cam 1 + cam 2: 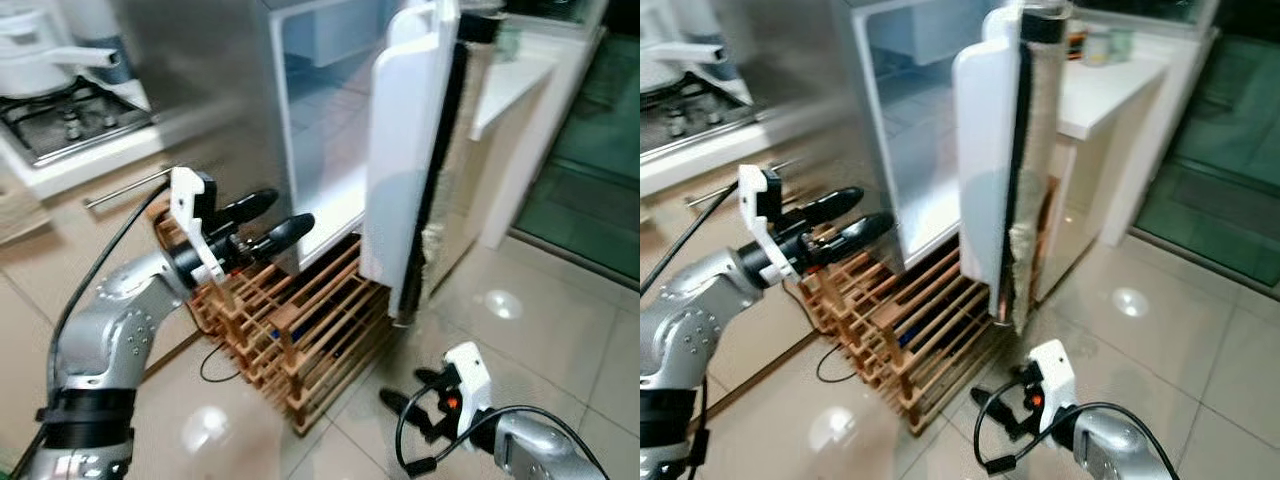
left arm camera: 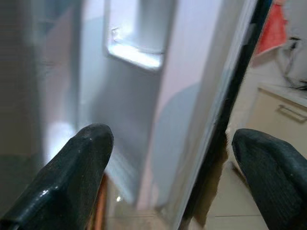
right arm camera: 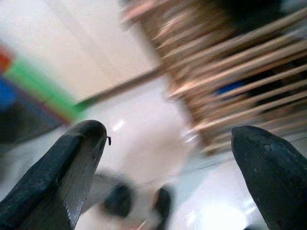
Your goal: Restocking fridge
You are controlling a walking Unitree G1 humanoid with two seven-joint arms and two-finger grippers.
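The fridge (image 1: 330, 120) stands in the upper middle of the frame, and its door (image 1: 405, 150) hangs open, edge toward us. The door is a big, stiff, white slab with a dark seal down its side. I think it swings easily on its hinge but feels heavy, and its smooth face looks slippery. The best place to hold it is probably the long edge, not the flat face. Inside, the fridge looks pale and bright, with a white shelf near the top. I see no food in there.

The left gripper (image 1: 270, 222) is up at the middle left of the frame, just in front of the fridge opening. Its two fingers are spread apart and hold nothing. In the left wrist view the door edge sits between them, further off.

The right gripper (image 1: 410, 395) hangs low at the bottom right, over the shiny floor (image 1: 560, 330). Its fingers are spread too, and empty.

A wooden rack (image 1: 300, 330) sits on the floor below the fridge. A stove (image 1: 70, 115) is in the upper left.
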